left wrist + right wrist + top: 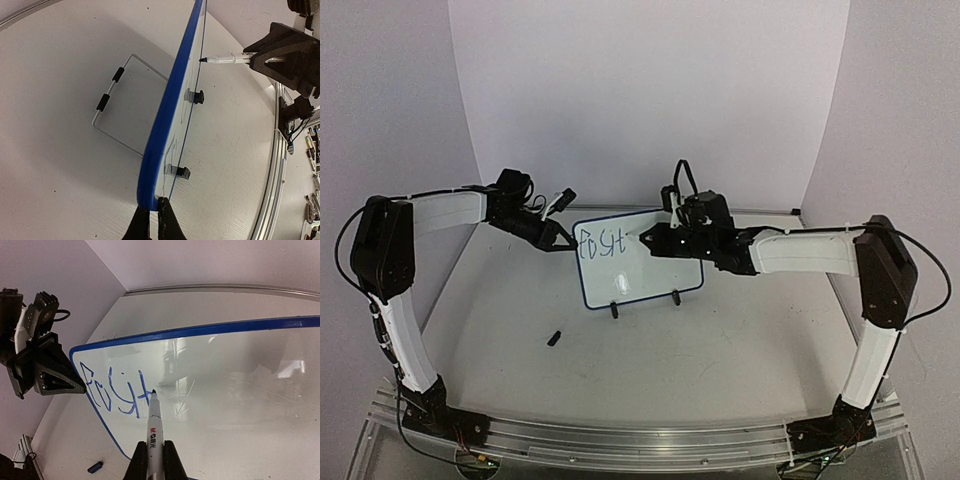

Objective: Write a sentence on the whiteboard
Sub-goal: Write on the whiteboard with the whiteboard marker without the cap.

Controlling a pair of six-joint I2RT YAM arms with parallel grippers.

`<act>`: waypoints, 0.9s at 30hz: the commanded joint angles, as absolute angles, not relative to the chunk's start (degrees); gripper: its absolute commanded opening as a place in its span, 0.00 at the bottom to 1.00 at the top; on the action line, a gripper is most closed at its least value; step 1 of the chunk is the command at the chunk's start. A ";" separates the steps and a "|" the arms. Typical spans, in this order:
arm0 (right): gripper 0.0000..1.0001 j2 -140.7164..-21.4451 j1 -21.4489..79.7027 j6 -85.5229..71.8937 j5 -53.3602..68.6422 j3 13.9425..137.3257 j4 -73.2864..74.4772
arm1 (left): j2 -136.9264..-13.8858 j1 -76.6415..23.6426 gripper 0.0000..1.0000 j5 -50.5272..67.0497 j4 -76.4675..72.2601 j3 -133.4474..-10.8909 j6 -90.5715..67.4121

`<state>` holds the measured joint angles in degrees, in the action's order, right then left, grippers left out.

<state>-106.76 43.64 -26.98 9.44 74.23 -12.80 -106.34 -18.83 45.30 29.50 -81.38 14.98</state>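
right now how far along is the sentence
Done: a few blue letters on the whiteboard. In hand: right tool shut on the marker, tip at the last stroke; left tool pinches the frame. Left: most of the board is bare.

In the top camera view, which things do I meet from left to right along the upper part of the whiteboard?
Black left gripper → dark blue handwritten letters on the small white blue-framed whiteboard → black right gripper.
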 commanded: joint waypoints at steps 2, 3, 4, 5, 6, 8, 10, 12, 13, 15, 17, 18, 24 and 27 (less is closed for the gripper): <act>0.00 -107.63 43.42 -26.18 7.45 75.78 -13.66 | -103.98 -19.07 0.00 42.98 29.58 -82.71 17.40; 0.00 -107.44 43.42 -26.19 7.25 75.51 -13.63 | -103.97 -19.07 0.00 42.98 29.58 -82.71 17.42; 0.00 -107.26 43.42 -26.27 7.15 75.15 -13.56 | -103.97 -19.05 0.00 43.04 29.56 -82.71 17.34; 0.00 -107.16 43.42 -26.29 7.20 74.86 -13.43 | -103.92 -19.07 0.00 43.06 29.57 -82.71 17.37; 0.00 -107.12 43.42 -26.32 7.22 74.56 -13.31 | -103.89 -19.07 0.00 43.07 29.61 -82.71 17.39; 0.00 -106.97 43.42 -26.43 7.36 73.89 -13.13 | -103.84 -19.06 0.00 43.07 29.61 -82.71 17.34; 0.00 -107.08 43.42 -26.61 7.62 73.27 -12.91 | -103.73 -19.05 0.00 43.09 29.59 -82.71 17.35; 0.00 -107.11 43.42 -26.81 7.66 72.65 -12.82 | -103.71 -19.07 0.00 43.07 29.63 -82.71 17.32; 0.00 -107.03 43.42 -26.88 7.63 72.34 -12.76 | -103.66 -19.07 0.00 43.05 29.65 -82.71 17.35; 0.00 -106.88 43.42 -26.98 7.59 71.71 -12.74 | -103.51 -19.08 0.00 42.98 29.66 -82.62 17.46; 0.00 -106.45 43.42 -27.25 7.62 71.03 -12.74 | -103.38 -19.10 0.00 42.97 29.66 -82.60 17.40; 0.00 -106.23 43.42 -27.33 7.73 70.62 -12.74 | -103.34 -19.09 0.00 42.97 29.65 -82.61 17.41; 0.00 -105.27 43.42 -27.73 9.19 68.77 -12.81 | -103.18 -19.08 0.00 42.98 29.62 -82.61 17.41; 0.00 -103.70 43.42 -27.60 10.45 68.14 -13.70 | -103.06 -19.07 0.00 42.98 29.57 -82.53 17.44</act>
<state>-106.85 43.68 -27.24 9.98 69.10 -12.78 -106.02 -18.81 44.91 29.93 -81.38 14.96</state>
